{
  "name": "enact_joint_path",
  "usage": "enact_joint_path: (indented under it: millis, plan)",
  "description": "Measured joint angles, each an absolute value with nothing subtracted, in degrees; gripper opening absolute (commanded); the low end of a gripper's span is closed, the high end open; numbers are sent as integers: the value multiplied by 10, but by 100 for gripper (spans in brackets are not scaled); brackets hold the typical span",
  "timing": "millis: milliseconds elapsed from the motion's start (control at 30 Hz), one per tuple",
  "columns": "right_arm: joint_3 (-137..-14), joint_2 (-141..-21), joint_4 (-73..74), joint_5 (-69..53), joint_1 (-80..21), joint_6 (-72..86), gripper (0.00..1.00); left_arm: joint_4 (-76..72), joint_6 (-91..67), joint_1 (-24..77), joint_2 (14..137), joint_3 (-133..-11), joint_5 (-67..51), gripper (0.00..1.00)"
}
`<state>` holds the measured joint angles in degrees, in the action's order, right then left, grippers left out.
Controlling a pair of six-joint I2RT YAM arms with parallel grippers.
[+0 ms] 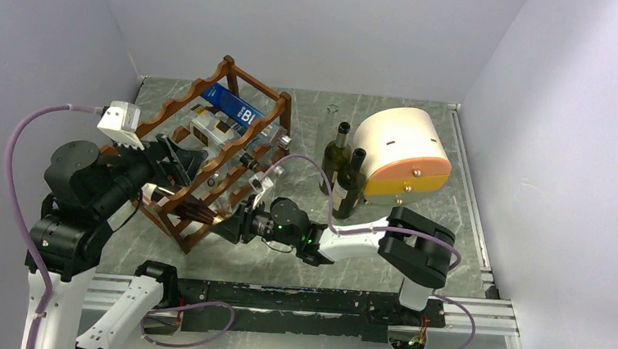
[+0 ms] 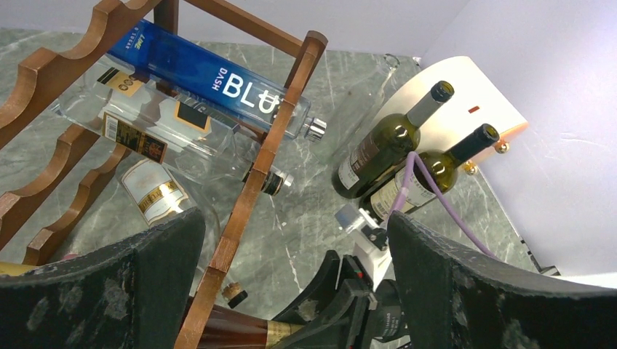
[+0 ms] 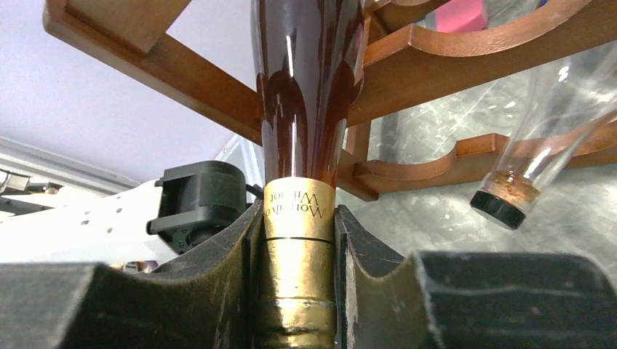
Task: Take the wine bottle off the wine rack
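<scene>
The reddish-brown wooden wine rack (image 1: 181,104) stands tilted at the left of the table, with several bottles lying in it. A dark reddish-brown wine bottle (image 1: 196,210) lies in its middle tier, neck pointing right. My right gripper (image 1: 232,222) is shut on its gold-foiled neck (image 3: 298,247), just outside the rack rail (image 3: 407,87). The bottle's body (image 3: 302,87) still passes between the rails. My left gripper (image 1: 177,159) is open and empty above the rack's near end; its fingers (image 2: 167,247) straddle a rail (image 2: 251,189) without touching it.
A blue bottle (image 1: 232,107) and clear bottles (image 1: 218,131) lie in the upper tiers. A clear corked bottle (image 3: 538,145) lies next to the gripped one. Two dark green bottles (image 1: 338,148) (image 1: 350,181) stand beside a cream-and-orange drum box (image 1: 402,148) at the right.
</scene>
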<state>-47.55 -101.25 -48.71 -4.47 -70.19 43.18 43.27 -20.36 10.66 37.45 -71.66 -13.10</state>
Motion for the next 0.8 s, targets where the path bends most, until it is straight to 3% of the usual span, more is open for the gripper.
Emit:
enact_joint_path:
  millis: [800]
  plan:
    - [-354, -824, -402, 21, -730, 376, 0, 420, -165, 107, 414, -697, -167, 98]
